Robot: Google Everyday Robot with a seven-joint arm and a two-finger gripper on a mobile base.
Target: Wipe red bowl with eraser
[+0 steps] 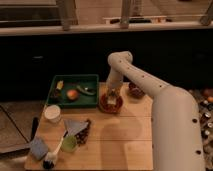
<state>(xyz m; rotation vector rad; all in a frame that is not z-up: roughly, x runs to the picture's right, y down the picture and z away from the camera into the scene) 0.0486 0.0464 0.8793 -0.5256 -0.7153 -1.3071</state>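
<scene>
Red bowl, round, shallow, orange-red, sits on the wooden table near its far edge, just right of the green rectangular tray. I see the gripper held above the bowl, white arm arcing in from the right. Can't tell how the gripper is set, and I can't make out the eraser. Small dark maroon bowl sits beside it toward the far right corner. Tray holds an orange round fruit and a green item. White cup near the left edge. Flat blue-grey pad at the near left corner, green cup just beside it.
</scene>
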